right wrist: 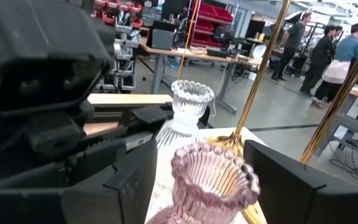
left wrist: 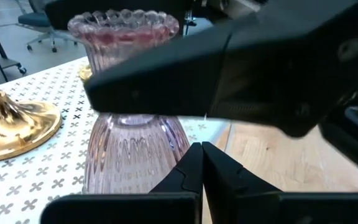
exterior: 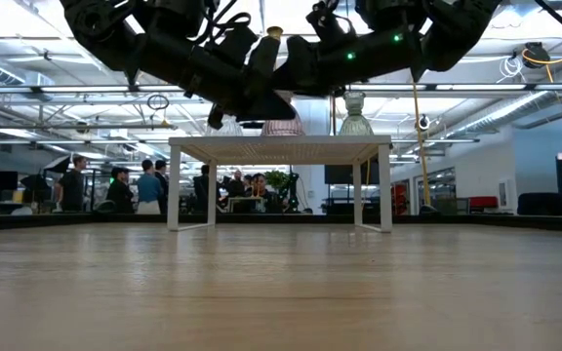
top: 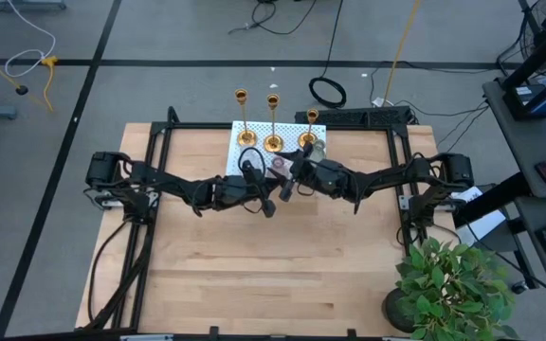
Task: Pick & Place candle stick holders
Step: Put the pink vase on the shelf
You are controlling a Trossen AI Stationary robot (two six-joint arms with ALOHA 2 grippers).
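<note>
Three gold candlesticks point(top: 242, 118) point(top: 272, 123) point(top: 309, 125) stand upright on their round bases along the far edge of a small white patterned stand point(top: 240, 152). A pink ribbed glass holder point(right wrist: 209, 180) stands on the stand nearer the arms, and it also shows in the left wrist view point(left wrist: 135, 134). My right gripper point(right wrist: 197, 183) is open, with one finger on either side of the pink holder's top. My left gripper point(left wrist: 202, 158) is shut and empty, just in front of the pink holder's foot, and it shows in the high view point(top: 265, 201) too. My right gripper has its fingers point(right wrist: 129, 183) on either side of the pink holder's scalloped rim point(right wrist: 185, 163), coming level from the table's right side. I cannot tell whether they touch it. The holder stands upright on the stand.
A clear glass holder point(right wrist: 188, 109) stands just beyond the pink one, and another clear one shows in the low view point(exterior: 356, 112). The white stand point(exterior: 281, 146) has four legs on the wooden table. A potted plant point(top: 453, 284) is at the near right corner. People stand in the room behind.
</note>
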